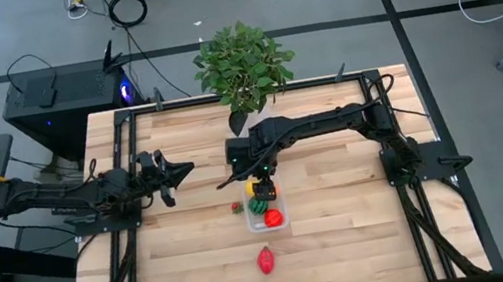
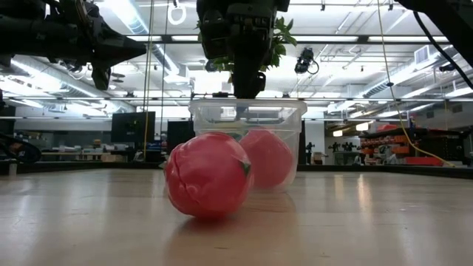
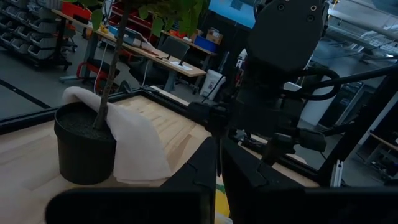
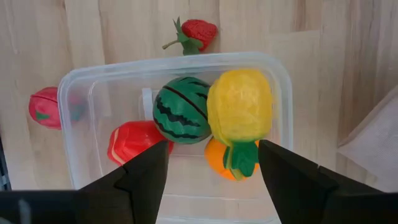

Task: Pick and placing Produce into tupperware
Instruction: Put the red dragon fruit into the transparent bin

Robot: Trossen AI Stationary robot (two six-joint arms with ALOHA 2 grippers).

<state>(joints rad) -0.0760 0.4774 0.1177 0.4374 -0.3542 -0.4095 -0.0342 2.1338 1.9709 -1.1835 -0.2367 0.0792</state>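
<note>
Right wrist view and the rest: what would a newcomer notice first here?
The clear tub under the open right gripper, packed with a striped watermelon, a yellow piece, an orange one and a red one. Then the pinkish-red fruit looming on the table in the low view.

The pale butcher-block wooden table (image 1: 349,247) shows jointed planks with a smooth, faintly sheened finish. The small clear plastic rectangular tub (image 4: 93,84) is glossy, its rim whitish. Inside, the striped green plastic melon (image 4: 182,118) looks smooth and shiny, while at its 3 o'clock the yellow toy fruit (image 4: 240,106) has a bumpy, matt skin. The black round plant pot (image 3: 84,149) is matt, with white cloth wrap (image 3: 134,146) soft and creased beside it.
</note>
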